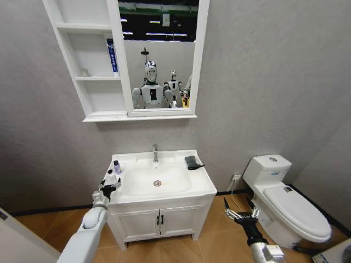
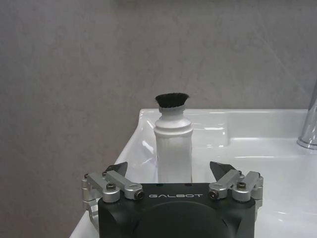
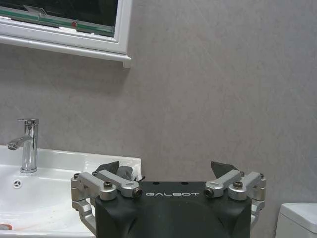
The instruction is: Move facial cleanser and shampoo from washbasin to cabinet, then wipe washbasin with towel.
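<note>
Reaching at the washbasin's (image 1: pixel 204 184) left edge, the left gripper (image 2: pixel 172 171) stands wide open with the white bottle (image 2: pixel 173 144) between its fingers but not yet gripped; closing off-centre could tip that tall, narrow bottle into the bowl or off the rim. Further right, the dark towel (image 1: pixel 192 161) lies on the back corner, and the right gripper (image 1: pixel 237 215) hangs open and empty beside the basin.
</note>
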You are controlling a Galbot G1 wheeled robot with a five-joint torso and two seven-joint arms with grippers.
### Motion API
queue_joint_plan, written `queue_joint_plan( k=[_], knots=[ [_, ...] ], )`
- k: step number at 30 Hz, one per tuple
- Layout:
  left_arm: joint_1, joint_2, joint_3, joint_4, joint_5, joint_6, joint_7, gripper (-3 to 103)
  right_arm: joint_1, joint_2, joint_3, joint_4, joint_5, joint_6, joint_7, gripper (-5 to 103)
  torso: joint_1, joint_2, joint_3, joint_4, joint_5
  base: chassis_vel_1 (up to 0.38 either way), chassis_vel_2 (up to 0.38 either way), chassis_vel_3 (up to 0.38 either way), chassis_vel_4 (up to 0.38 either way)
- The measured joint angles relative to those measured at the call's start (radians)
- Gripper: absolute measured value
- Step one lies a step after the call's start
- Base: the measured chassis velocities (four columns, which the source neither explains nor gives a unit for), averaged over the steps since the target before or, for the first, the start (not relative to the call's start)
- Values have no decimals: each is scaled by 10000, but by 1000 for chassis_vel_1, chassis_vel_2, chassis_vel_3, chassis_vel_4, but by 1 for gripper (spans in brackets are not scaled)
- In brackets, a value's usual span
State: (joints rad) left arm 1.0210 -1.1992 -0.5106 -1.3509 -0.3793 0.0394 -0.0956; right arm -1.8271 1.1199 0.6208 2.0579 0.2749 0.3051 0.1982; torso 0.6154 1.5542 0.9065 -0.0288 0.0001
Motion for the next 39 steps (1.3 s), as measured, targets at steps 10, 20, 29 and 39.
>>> queue_joint_plan(
  k=[10, 20, 29, 39],
  knots=[
    [-124, -11, 40, 299, 106, -260, 182, 57, 7, 91, 28, -8, 46, 8, 56, 100, -1, 1, 0, 1, -1, 0, 0, 0, 0],
    [165, 239, 1, -331, 105, -278, 240, 30, 93, 51, 8, -62, 12, -2, 105, 100, 0, 1, 0, 0, -2, 0, 0, 0, 0],
    [917, 1314, -251, -2643, -456, 468, -84, 30, 210, 112, -35, -42, 12, -2, 99, 100, -1, 1, 0, 2, -3, 0, 0, 0, 0],
    [430, 4725, -924, -5742, -3726, 2615, -1511, 30, 393, 435, -159, -78, 55, -15, 97, 100, 0, 1, 0, 0, 0, 0, 0, 0, 0]
  ],
)
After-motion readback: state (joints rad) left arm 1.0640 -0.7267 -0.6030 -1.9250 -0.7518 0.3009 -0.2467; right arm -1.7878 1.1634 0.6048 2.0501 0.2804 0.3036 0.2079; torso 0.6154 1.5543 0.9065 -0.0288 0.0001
